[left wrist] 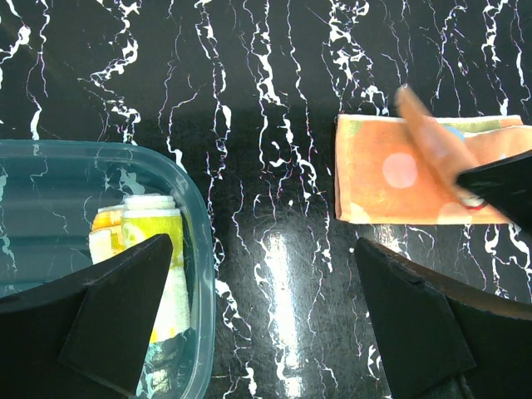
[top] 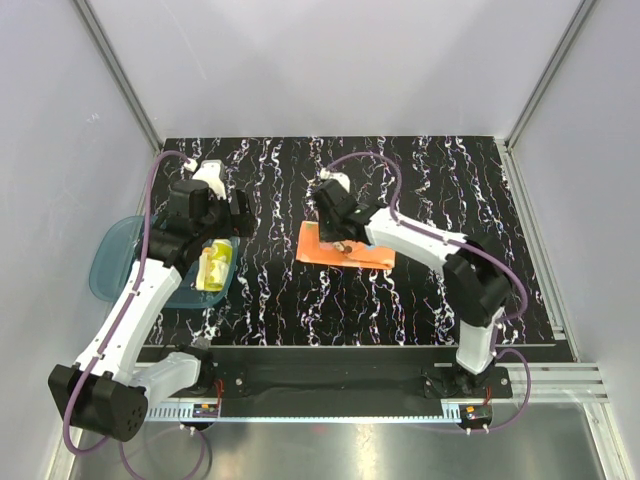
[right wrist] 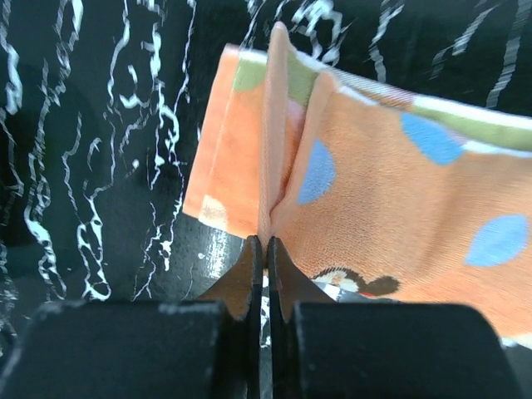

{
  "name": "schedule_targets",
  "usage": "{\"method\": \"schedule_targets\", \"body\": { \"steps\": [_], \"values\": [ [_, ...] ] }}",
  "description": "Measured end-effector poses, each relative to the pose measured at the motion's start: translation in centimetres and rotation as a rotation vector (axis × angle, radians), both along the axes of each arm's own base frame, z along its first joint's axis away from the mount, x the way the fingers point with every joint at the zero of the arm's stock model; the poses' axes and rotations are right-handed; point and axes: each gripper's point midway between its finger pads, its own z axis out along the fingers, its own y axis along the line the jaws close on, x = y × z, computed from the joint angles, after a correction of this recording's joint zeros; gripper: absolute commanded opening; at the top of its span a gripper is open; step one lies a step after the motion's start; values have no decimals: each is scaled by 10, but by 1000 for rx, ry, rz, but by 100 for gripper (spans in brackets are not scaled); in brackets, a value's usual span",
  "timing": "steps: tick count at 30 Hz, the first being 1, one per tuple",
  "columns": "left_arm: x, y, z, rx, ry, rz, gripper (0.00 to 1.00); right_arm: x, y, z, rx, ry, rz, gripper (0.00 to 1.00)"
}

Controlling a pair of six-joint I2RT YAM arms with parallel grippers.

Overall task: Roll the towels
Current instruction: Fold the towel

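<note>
An orange towel (top: 345,250) with blue and pale dots lies folded on the black marbled table, near the middle. It also shows in the left wrist view (left wrist: 399,187) and the right wrist view (right wrist: 399,199). My right gripper (right wrist: 267,243) is shut on a raised fold of the orange towel near its left end, seen from above (top: 337,222). A rolled yellow and white towel (top: 214,264) lies in a teal plastic bin (top: 195,292); the left wrist view shows it too (left wrist: 154,249). My left gripper (left wrist: 266,332) is open and empty, hovering beside the bin's edge.
The teal bin hangs over the table's left edge. White walls and metal frame posts close in the table at the back and sides. The bin's rim (left wrist: 195,249) sits under my left finger.
</note>
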Motion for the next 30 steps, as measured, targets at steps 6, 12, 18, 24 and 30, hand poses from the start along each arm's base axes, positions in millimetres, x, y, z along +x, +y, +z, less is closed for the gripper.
{"method": "schedule_targets", "body": {
  "steps": [6, 12, 18, 24, 30],
  "values": [
    [-1, 0, -1, 2, 8, 0, 99, -19, 31, -53, -38, 75, 74, 30],
    [-2, 1, -3, 4, 14, 1, 99, -32, 50, -79, -26, 126, 129, 65],
    [2, -1, -4, 7, 35, 2, 99, -31, 54, -58, 8, 100, 145, 89],
    [7, -19, -6, 39, 92, -20, 99, -28, 34, 35, 132, -26, 116, 90],
    [9, -79, -14, 64, 164, -115, 93, -6, -68, 87, 219, -112, -108, 74]
  ]
}}
